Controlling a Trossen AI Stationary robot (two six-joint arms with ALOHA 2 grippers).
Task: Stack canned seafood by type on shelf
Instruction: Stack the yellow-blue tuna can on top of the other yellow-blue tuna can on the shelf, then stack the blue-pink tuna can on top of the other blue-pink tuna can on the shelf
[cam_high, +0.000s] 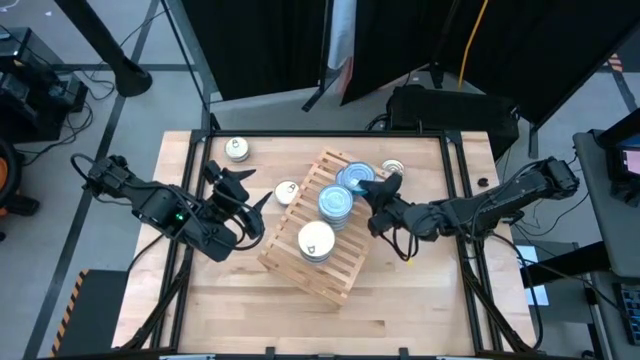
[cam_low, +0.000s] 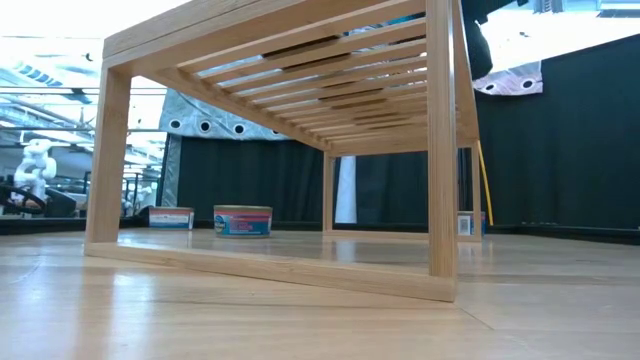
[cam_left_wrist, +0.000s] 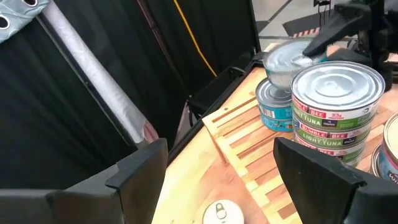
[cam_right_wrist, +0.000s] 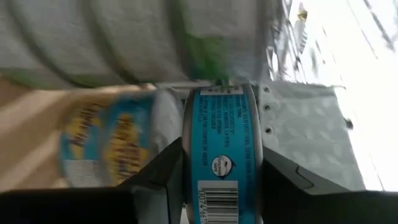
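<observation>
The light-wood slatted shelf (cam_high: 345, 272) stands askew in mid-table. On it are a stack of green-labelled tins (cam_left_wrist: 336, 106), a white-topped tin (cam_high: 316, 240) and a blue-labelled tin (cam_left_wrist: 273, 111). My right gripper (cam_high: 375, 188) is shut on another blue-labelled tin (cam_right_wrist: 217, 155) directly over that one. My left gripper (cam_left_wrist: 224, 168) hovers open left of the shelf, above a white-topped tin (cam_left_wrist: 217, 211) on the table. My right gripper pinches the blue-labelled tin by its two flat faces, one finger (cam_left_wrist: 323, 37) lying across the silver top (cam_left_wrist: 283, 59), the other underneath. The fingers come about level from the table's right side. The tin sits tilted; whether it rests on the tin below, I cannot tell.
Loose tins lie on the table at the far left (cam_high: 237, 149), beside the shelf's left edge (cam_high: 287, 191) and behind the shelf (cam_high: 393, 168). The low view shows three tins (cam_low: 242, 220) beyond the shelf's legs. The table's near half has free room.
</observation>
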